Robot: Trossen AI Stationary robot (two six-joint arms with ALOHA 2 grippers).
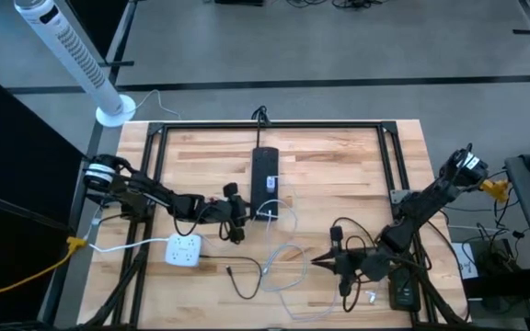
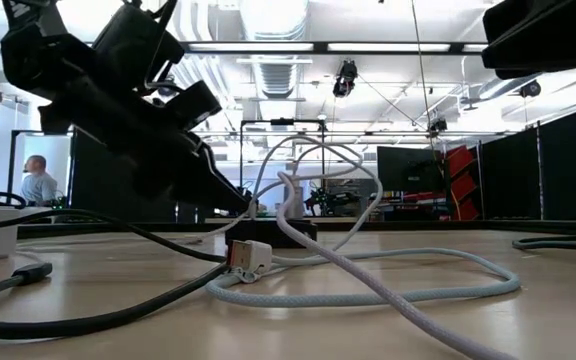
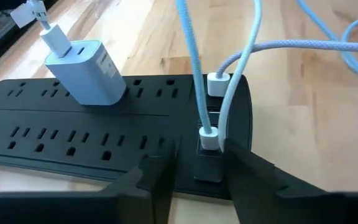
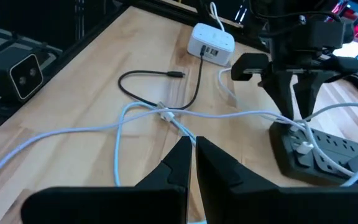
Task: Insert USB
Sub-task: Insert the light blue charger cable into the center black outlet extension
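Note:
A black power strip [image 1: 265, 173] lies along the table's middle, with a white charger [image 3: 87, 70] plugged into it. At its near end sits a black plug block [image 3: 209, 167] with a white USB connector [image 3: 209, 138] in it; a second white connector [image 3: 217, 84] sits just beyond. My left gripper [image 3: 201, 177] is open, one finger on each side of that block. My right gripper [image 1: 323, 262] is shut and holds nothing, above the loose white cable [image 4: 166, 115] near the front edge. A loose white USB plug [image 2: 251, 258] lies on the table. My left gripper straddles the black plug block [image 3: 199, 171] at the strip's near end, slanting down from the table's left. A strip of bare surface shows between one finger [image 3: 160, 180] and the block. Whether the other finger [image 3: 244, 174] touches it I cannot tell.
A white multi-port hub [image 1: 183, 250] sits at the near left, with a black cable [image 1: 247, 276] curling beside it. White cable loops [image 1: 288, 262] spread over the middle front. A black box [image 4: 16, 76] stands at the table's edge, and a black frame [image 1: 270, 126] borders the table.

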